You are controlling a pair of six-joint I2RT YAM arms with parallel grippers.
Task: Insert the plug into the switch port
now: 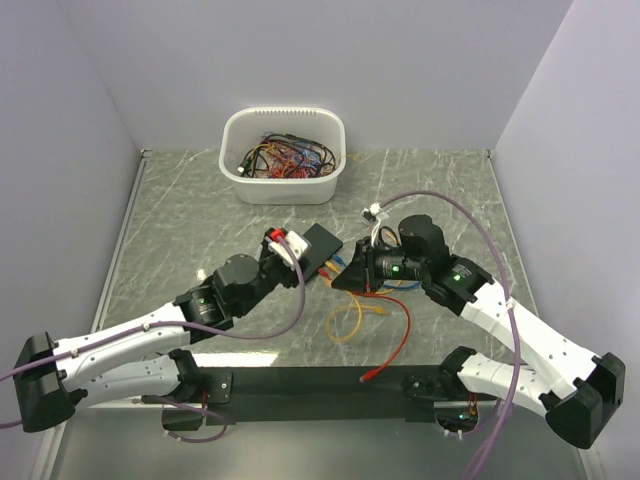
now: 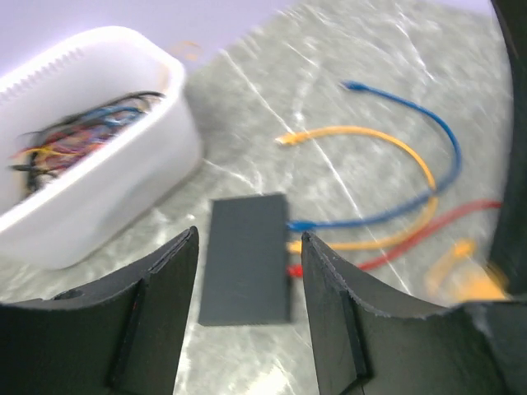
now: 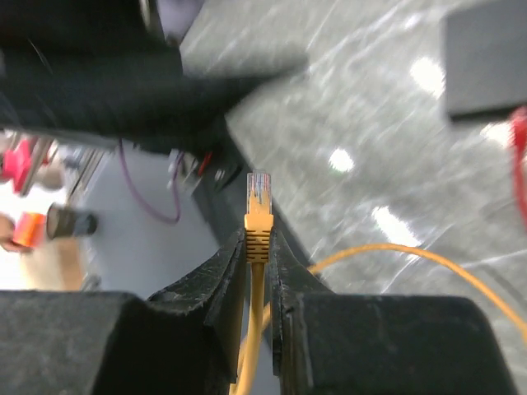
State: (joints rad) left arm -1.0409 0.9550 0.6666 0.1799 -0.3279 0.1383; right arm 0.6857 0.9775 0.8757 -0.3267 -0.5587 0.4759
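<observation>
The flat black switch box (image 1: 322, 250) lies mid-table. In the left wrist view the switch box (image 2: 247, 259) has blue, yellow and red cables plugged into its right edge; the ports themselves are hidden. My left gripper (image 1: 298, 260) is open and empty, its jaws either side of the box's near end (image 2: 249, 239), above it. My right gripper (image 1: 342, 277) is shut on a yellow plug (image 3: 258, 216) with a clear tip, held off the table just right of the box. A corner of the box (image 3: 486, 58) shows in the right wrist view.
A white oval tub (image 1: 283, 112) full of tangled cables stands at the back; its wall (image 2: 99, 164) shows in the left wrist view. Loose yellow (image 1: 350, 320), red (image 1: 400, 340) and blue (image 2: 436, 140) cables lie on the marble table right of the box.
</observation>
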